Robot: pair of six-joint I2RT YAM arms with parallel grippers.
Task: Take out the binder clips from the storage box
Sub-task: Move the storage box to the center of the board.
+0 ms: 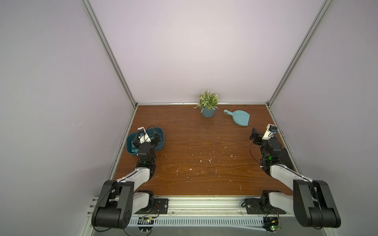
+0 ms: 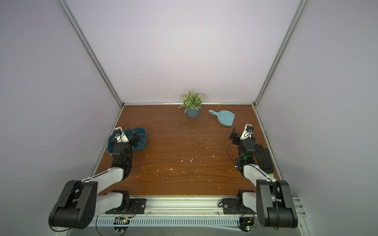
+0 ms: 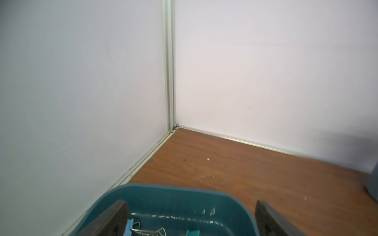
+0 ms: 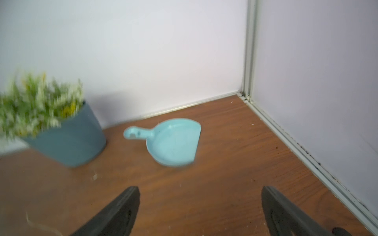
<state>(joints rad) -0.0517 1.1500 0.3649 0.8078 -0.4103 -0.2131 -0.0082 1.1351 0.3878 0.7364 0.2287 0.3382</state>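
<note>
storage box (image 3: 173, 196) sits on tabletop (image 1: 194, 147). binder clips (image 3: 128, 226) lie inside it: one blue, one teal, perhaps more out of sight. left gripper (image 3: 190, 212) hangs over the box, jaws wide, empty. right gripper (image 4: 200, 196) well apart from the box, jaws wide, empty.

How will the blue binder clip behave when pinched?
The blue binder clip looks small, probably light and stiff. Its wire loops seem tangled with others, so neighbours may drag along. It may skid on the glossy storage box floor.
</note>
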